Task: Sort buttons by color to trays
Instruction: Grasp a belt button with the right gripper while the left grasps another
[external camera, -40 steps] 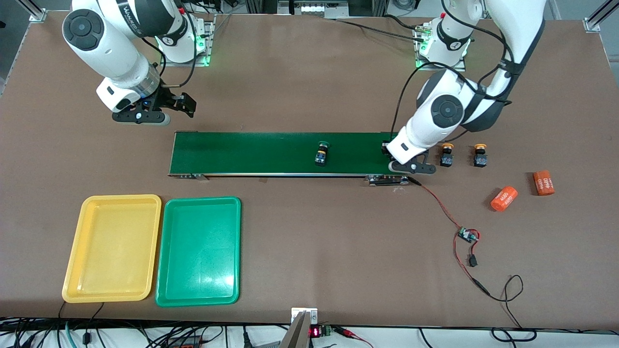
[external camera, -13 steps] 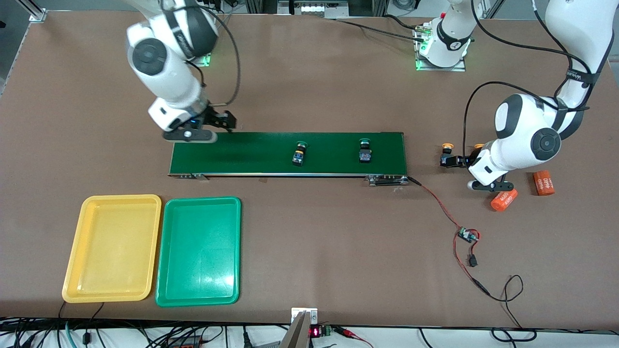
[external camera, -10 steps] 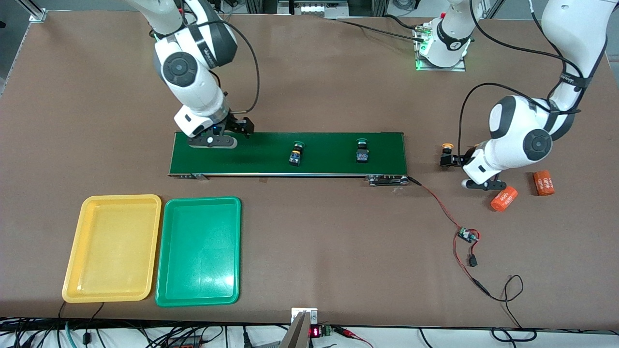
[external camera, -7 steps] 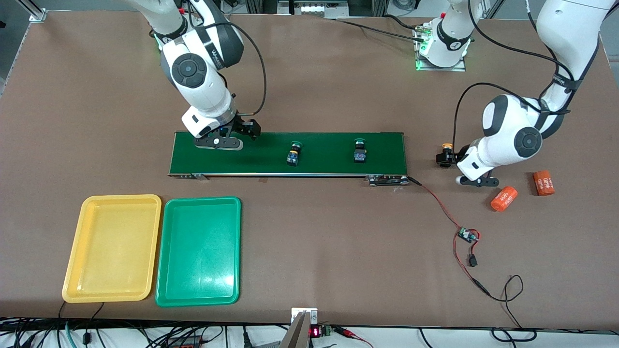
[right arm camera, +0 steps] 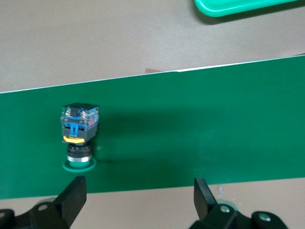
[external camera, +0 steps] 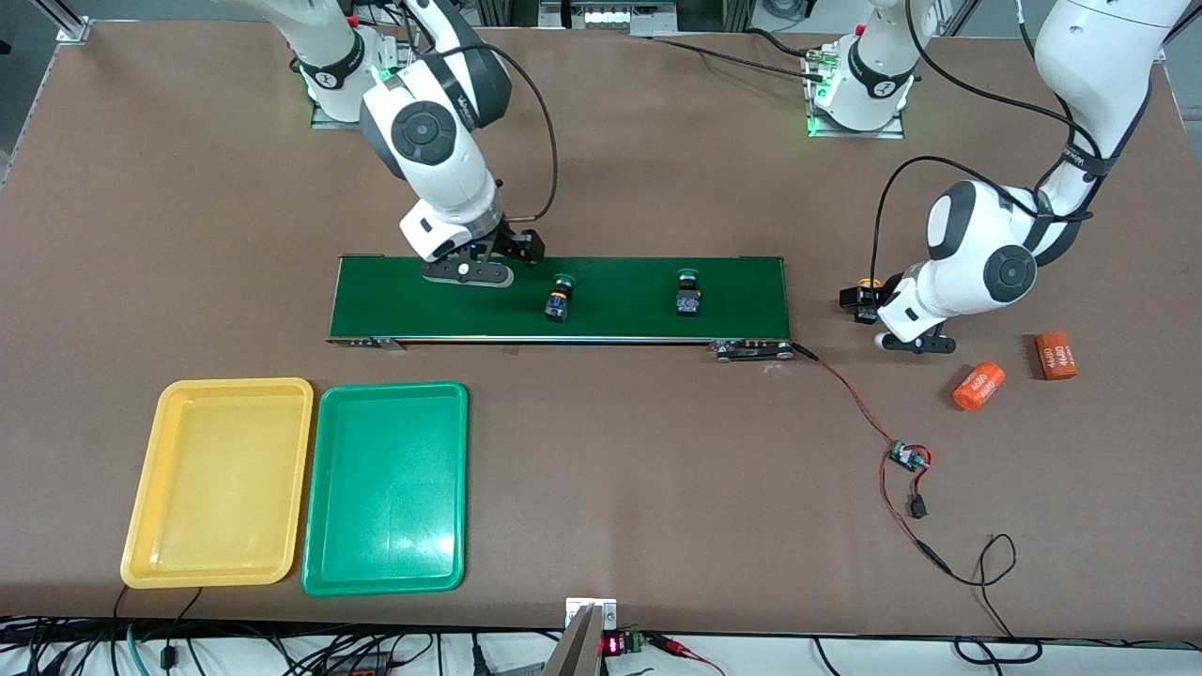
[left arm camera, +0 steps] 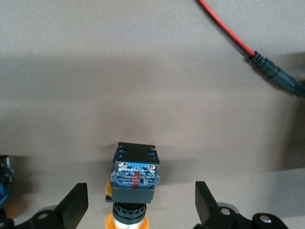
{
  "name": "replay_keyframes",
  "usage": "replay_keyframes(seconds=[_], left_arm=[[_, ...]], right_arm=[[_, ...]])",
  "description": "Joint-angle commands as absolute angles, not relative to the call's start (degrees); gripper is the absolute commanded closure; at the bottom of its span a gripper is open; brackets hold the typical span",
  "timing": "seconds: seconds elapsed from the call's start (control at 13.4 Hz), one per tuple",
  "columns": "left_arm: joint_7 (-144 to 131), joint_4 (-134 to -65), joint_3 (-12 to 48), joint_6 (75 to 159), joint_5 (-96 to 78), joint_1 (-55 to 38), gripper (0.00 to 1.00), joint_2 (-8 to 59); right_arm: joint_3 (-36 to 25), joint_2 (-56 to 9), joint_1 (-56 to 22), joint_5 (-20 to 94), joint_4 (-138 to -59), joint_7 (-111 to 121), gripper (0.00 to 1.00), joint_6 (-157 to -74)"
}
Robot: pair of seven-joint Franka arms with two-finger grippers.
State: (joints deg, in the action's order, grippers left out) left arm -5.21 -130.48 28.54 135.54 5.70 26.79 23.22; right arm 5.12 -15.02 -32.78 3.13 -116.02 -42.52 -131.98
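Note:
Two green buttons lie on the dark-green belt, one toward the right arm's end and one farther along. My right gripper hovers open over the belt's edge beside the first green button, its fingers empty. My left gripper is low over the table off the belt's end, open, straddling a yellow-orange button without touching it; that button's cap and body show in the front view. The yellow tray and green tray sit empty, nearer the front camera.
Two orange cylinders lie near the left arm's end. A red cable runs from the belt to a small circuit board; the cable also shows in the left wrist view.
My right arm has swept along the belt to the nearest green button. Both green buttons have drifted toward the right arm's end. My left gripper has slid over to the yellow-orange button.

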Motion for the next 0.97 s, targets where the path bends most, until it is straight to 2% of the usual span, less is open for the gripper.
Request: replay_keyframes(seconds=[0.0, 0.3, 0.45, 0.52, 0.6, 0.82, 0.9], left_arm=[[-4.57, -131.04, 28.83, 135.97, 6.68, 26.98, 0.06, 23.55], [-4.48, -130.96, 28.83, 136.23, 7.03, 27.07, 0.20, 24.43], [-4.40, -130.96, 28.83, 136.32, 7.47, 27.07, 0.23, 24.70], [-4.39, -130.96, 28.74, 136.32, 9.04, 27.07, 0.29, 24.70], [-4.39, -130.96, 28.65, 136.32, 11.05, 27.07, 0.37, 24.70], [-3.26, -130.70, 27.69, 136.32, 16.43, 27.07, 0.73, 24.61], [-2.82, -130.52, 27.69, 136.23, 16.44, 27.16, 0.80, 24.44]], right_arm=[[4.57, -18.27, -33.13, 3.25, -112.07, -43.59, 0.00, -131.92], [4.48, -23.63, -32.26, 3.34, -106.10, -48.66, 0.00, -132.01], [4.48, -25.66, -32.26, 3.34, -104.24, -50.44, 0.00, -131.92], [4.48, -25.84, -32.17, 3.34, -104.15, -50.45, 0.00, -131.92], [4.48, -26.01, -32.25, 3.34, -104.15, -50.54, 0.00, -131.92], [4.48, -27.50, -32.96, 2.55, -104.06, -50.27, 0.00, -132.01], [4.48, -28.29, -33.39, 2.20, -104.06, -50.01, 0.00, -132.01]])
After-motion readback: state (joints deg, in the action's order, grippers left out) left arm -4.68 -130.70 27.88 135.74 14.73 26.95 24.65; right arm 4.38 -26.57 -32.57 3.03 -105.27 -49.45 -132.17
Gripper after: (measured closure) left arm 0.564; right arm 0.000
